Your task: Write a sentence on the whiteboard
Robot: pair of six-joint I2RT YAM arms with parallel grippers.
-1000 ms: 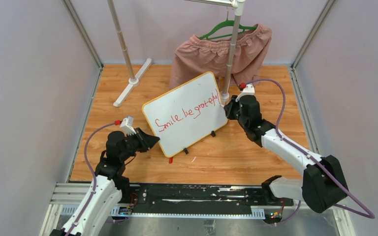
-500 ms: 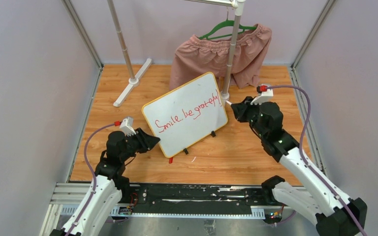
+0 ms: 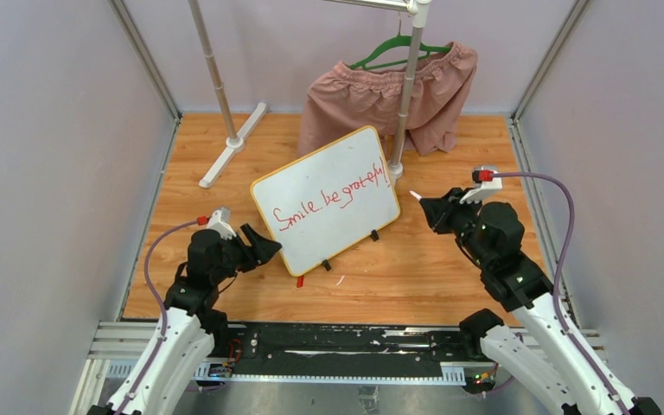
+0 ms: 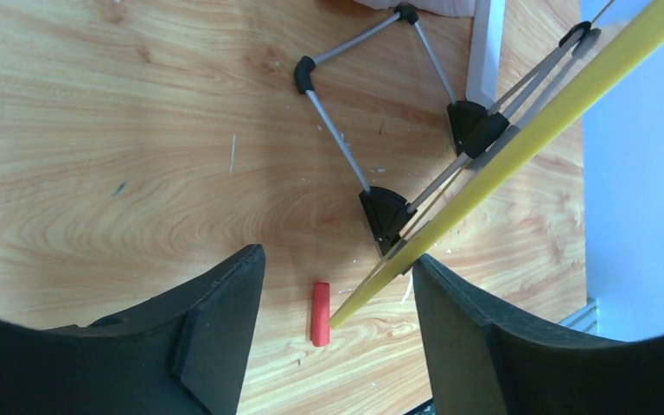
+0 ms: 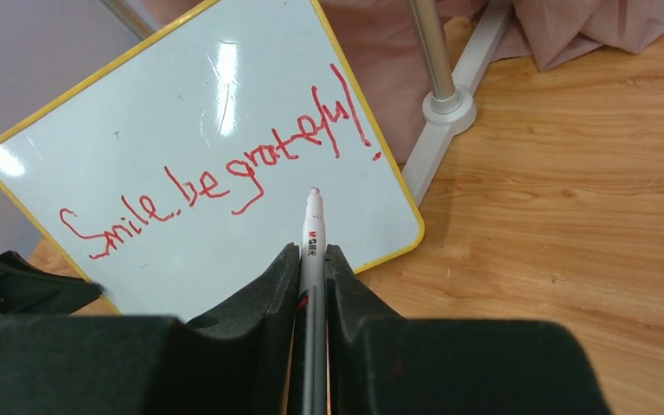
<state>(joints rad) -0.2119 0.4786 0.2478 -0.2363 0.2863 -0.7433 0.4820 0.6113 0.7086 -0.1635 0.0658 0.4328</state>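
Top external: shows the whiteboard (image 3: 346, 164) propped at a slant in the middle of the wooden table (image 3: 398, 277), standing on black clip feet (image 3: 374, 234), with the sentence (image 3: 333, 197) in red climbing from lower left to upper right. Puts the left gripper (image 3: 270, 245) just beside the board's lower left edge, jaws parted and clamped on nothing. Puts the right gripper (image 3: 430, 207) off to the board's right, apart from it and closed on a marker (image 3: 415, 196) with its pale tip towards the board. Behind the board: a rack pole (image 3: 404, 95) and pink shorts (image 3: 354, 99) on a green hanger (image 3: 393, 50). By the board's near corner: a small red cap (image 3: 301, 281).

Left wrist: shows both fingers (image 4: 216, 320) wide apart, with the board's yellow rim (image 4: 527, 138) running down to end between them. Contact with either finger: cannot tell. Red cap lying just beside that corner.

Right wrist: shows the fingers pressed together on the marker's barrel, tip off the board and aimed below the word "grateful".
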